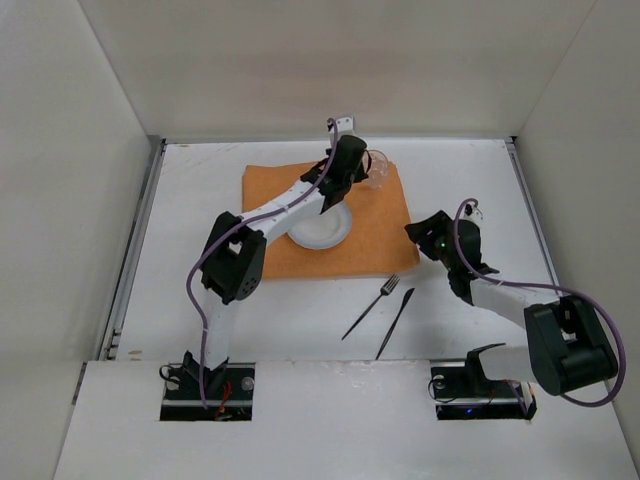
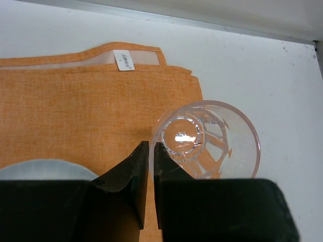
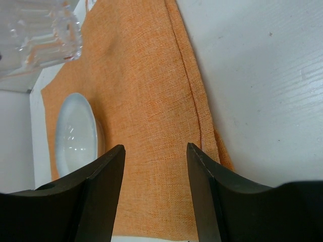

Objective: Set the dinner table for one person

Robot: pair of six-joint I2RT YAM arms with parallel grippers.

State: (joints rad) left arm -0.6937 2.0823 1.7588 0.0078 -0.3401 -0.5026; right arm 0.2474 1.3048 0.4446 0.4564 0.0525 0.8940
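Nearest us, at the bottom of the top view, the left arm's base (image 1: pixel 205 382) and the right arm's base (image 1: pixel 480 385) sit at the near edge of the white table (image 1: pixel 200 180). The table fills the frame out to the walls on three sides. Just beyond, right of centre, a fork (image 1: pixel 368 308) and a knife (image 1: pixel 395 323) lie slanted side by side on the bare table, just below the lower edge of the orange cloth (image 1: pixel 275 195). The right gripper (image 3: pixel 155 148) hangs over the cloth's right edge, its fingers partly open with nothing between them. On the cloth we see a white plate (image 1: pixel 325 232), partly hidden by the left arm reaching across it. Farther up, at the cloth's upper right corner, the left gripper (image 2: pixel 151 146) is pinched on the rim of a clear glass (image 2: pixel 207 136). A small white label (image 2: pixel 124 59) shows at the cloth's far hem.
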